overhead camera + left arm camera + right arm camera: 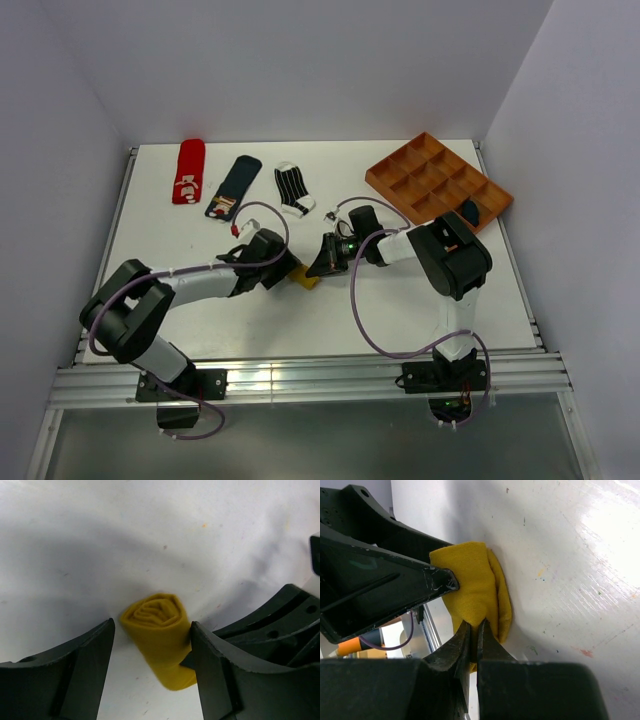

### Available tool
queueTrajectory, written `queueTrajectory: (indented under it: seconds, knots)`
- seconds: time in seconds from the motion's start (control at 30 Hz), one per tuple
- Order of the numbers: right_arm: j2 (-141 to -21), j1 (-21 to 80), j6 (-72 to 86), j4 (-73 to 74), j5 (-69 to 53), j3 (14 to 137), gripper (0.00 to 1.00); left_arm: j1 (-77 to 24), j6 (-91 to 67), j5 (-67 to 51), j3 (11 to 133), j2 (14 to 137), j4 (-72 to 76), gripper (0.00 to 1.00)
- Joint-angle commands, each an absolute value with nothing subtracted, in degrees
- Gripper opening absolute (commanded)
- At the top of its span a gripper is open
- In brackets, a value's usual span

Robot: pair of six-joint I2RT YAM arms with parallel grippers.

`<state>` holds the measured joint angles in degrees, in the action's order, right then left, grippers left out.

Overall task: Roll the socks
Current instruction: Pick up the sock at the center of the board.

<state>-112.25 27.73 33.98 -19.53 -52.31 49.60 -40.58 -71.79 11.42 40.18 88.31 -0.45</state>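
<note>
Mustard sock (306, 279) lies rolled on the table (420, 300) in the top view, between the left gripper (290, 270) and the right gripper (318, 268); their tips are hard to separate there. In the left wrist view the left jaws stand open around the roll, one finger (215, 670) touching it. In the right wrist view the right fingers (455, 655) are closed, pinching a fold. Probably the left jaws should close on the whole roll before the pinch lets go.
</note>
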Motion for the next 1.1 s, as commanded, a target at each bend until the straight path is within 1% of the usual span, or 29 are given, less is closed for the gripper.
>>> queueTrajectory:
  seconds: [0.0,0.17,0.27,0.3,0.33,0.37,0.43,0.47,0.5,0.53,0.57,0.6,0.63,0.7,0.73,0.77,0.8,0.87,0.9,0.93,1.07]
  knots:
    - [-114.35,27.86,33.57,-17.74,-47.37,48.61,0.0,-40.61,-72.51,11.34,41.66,91.58,-0.62,0.68]
    - [-114.61,27.86,35.51,-19.34,-48.08,48.34,0.0,-40.61,-71.9,10.55,41.83,94.3,0.71,0.62]
    - [-115.05,27.86,35.86,-18.99,-47.9,48.43,0.0,-40.87,-70.93,9.93,42.89,96.32,0.09,0.55]
    - [-115.14,27.86,36.03,-19.07,-47.81,48.25,0.0,-40.87,-70.58,9.76,42.98,97.02,0.17,0.52]
    - [-115.22,27.86,36.47,-19.25,-47.73,48.16,0.01,-40.87,-70.05,9.76,43.5,97.38,0.18,0.49]
    - [-115.05,27.86,36.74,-19.6,-47.03,47.9,0.03,-40.96,-69.7,9.76,43.68,97.64,-1.56,0.45]
    - [-114.0,27.86,36.39,-20.21,-46.32,47.2,0.08,-40.96,-68.65,10.02,44.38,98.17,-3.07,0.4]
    - [-113.39,27.95,36.04,-20.21,-45.27,46.94,0.15,-40.96,-68.29,10.02,44.65,98.26,-3.6,0.37]
    - [-111.38,27.95,35.43,-19.78,-44.31,46.41,0.2,-40.96,-67.94,9.93,44.82,98.52,-4.73,0.32]
    - [-110.05,27.86,34.03,-19.43,-43.43,46.15,0.28,-40.96,-67.07,9.84,45.61,98.61,-5.53,0.3]
    - [-108.65,28.12,33.14,-18.99,-40.89,45.79,0.32,-40.96,-66.63,9.84,46.14,99.14,-6.23,0.2]
    - [-105.5,28.21,32.09,-16.9,-39.22,45.7,0.35,-40.96,-66.19,9.58,47.19,99.31,-7.63,0.14]
    - [-103.82,28.47,29.3,-15.57,-37.46,45.79,0.41,-40.96,-65.22,9.41,47.81,99.66,-8.34,0.1]
    - [-98.91,29.88,26.38,-11.54,-30.63,45.97,0.45,-40.96,-63.64,8.97,49.65,100.54,-10.27,0.09]
    - [-97.31,30.49,23.5,-10.47,-27.72,46.05,0.49,-40.87,-63.2,8.7,50.27,100.89,-10.89,0.08]
    - [-95.73,31.37,22.16,-9.41,-25.25,46.05,0.49,-40.96,-62.76,8.53,50.88,101.51,-11.59,0.08]
    - [-93.1,33.2,20.93,-7.84,-19.31,45.97,0.5,-40.87,-62.41,8.35,51.93,101.77,-12.21,0.08]
    - [-89.76,35.5,17.59,-7.3,-14.44,45.36,0.54,-40.96,-61.26,8.17,52.82,102.21,-13.88,0.08]
    - [-89.04,37.77,16.62,-6.95,-9.54,45.09,0.55,-40.96,-60.74,8.09,53.61,102.39,-14.32,0.07]
    - [-88.34,38.92,14.87,-6.86,-7.49,44.91,0.57,-40.96,-60.47,8.17,54.05,102.48,-15.02,0.07]
    - [-86.84,44.38,12.04,-8.08,-0.54,43.42,0.58,-40.96,-59.59,8.17,55.46,102.66,-17.31,0.08]
